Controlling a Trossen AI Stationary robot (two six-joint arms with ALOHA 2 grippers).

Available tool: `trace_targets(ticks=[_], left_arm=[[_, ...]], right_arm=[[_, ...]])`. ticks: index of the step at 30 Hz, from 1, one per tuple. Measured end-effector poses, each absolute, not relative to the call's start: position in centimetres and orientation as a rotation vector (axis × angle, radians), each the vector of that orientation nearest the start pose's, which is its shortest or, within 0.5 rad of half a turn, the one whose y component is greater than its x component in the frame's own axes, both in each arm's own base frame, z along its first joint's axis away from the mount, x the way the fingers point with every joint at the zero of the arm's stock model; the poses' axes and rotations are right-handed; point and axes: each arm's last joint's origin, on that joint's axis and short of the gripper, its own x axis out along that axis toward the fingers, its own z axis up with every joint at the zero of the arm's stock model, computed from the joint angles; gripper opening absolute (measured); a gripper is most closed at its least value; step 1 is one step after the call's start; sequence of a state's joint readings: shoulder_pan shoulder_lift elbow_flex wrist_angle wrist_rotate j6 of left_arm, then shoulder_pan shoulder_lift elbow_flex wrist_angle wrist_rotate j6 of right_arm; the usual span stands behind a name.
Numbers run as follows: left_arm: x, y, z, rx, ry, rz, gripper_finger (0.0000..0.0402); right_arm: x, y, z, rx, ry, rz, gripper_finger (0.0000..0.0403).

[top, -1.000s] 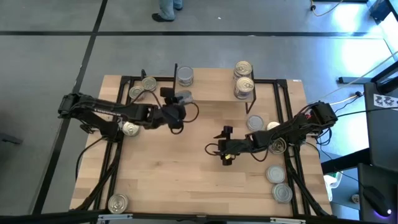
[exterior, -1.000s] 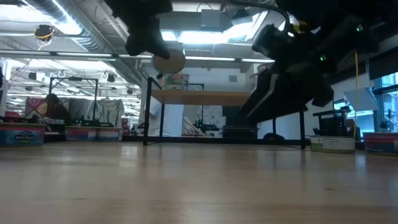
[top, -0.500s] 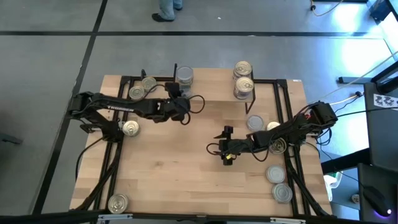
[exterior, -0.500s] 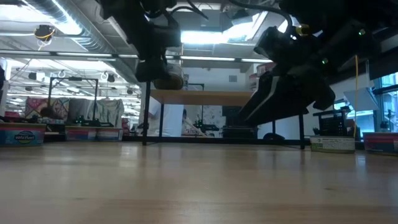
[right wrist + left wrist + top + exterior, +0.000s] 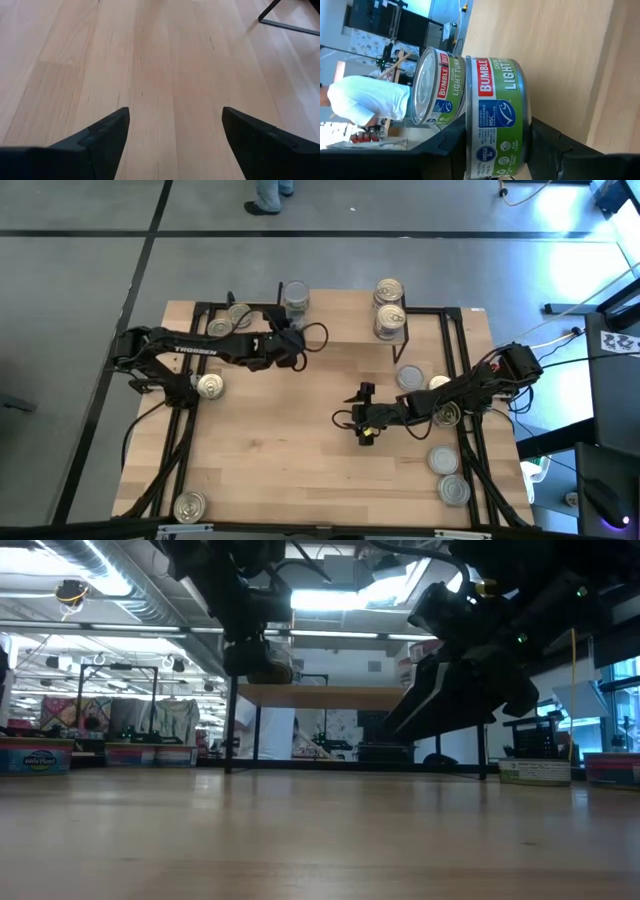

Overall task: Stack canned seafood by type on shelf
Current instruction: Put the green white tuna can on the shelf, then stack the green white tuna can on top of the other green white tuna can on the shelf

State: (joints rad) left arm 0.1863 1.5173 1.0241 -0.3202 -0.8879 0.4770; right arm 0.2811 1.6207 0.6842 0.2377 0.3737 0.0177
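The middle and near half of the desk (image 5: 290, 470) lie bare, an open lane between the arms. The right gripper (image 5: 364, 412) hangs over that bare wood, jaws apart, nothing between them. At the far edge the shelf (image 5: 340, 320) is crowded: the left gripper (image 5: 289, 330) sits at the stacked green tins (image 5: 490, 120) by the shelf's left end, with a second stack (image 5: 389, 308) at its right end. Loose tins (image 5: 445, 460) cluster along the right edge; one lone tin (image 5: 189, 506) marks the near left corner.
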Motion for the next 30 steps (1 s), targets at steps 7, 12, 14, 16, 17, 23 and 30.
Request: trace_targets(ticks=[7,12,14,16,17,23,30], left_arm=[[30.0,8.0,24.1,0.687,1.036,0.792,0.0157],[29.9,8.0,24.0,0.657,1.026,0.779,0.0163],[29.9,7.9,23.9,0.649,1.026,0.764,0.018],[29.9,7.8,23.8,0.636,1.026,0.751,0.0202],[29.9,7.8,23.7,0.627,1.027,0.746,0.0215],[29.9,7.4,23.6,0.614,1.024,0.757,0.0266],[30.3,5.9,25.1,0.567,0.963,0.672,0.0276]], right_arm=[[29.0,7.3,14.4,-0.208,0.661,-0.094,0.0314],[29.0,7.3,14.4,-0.208,0.661,-0.094,0.0314],[29.0,7.3,14.4,-0.208,0.661,-0.094,0.0314],[29.0,7.3,14.4,-0.208,0.661,-0.094,0.0314],[29.0,7.3,14.4,-0.208,0.661,-0.094,0.0314],[29.0,7.3,14.4,-0.208,0.662,-0.094,0.0314],[29.0,7.3,14.4,-0.208,0.662,-0.095,0.0314]])
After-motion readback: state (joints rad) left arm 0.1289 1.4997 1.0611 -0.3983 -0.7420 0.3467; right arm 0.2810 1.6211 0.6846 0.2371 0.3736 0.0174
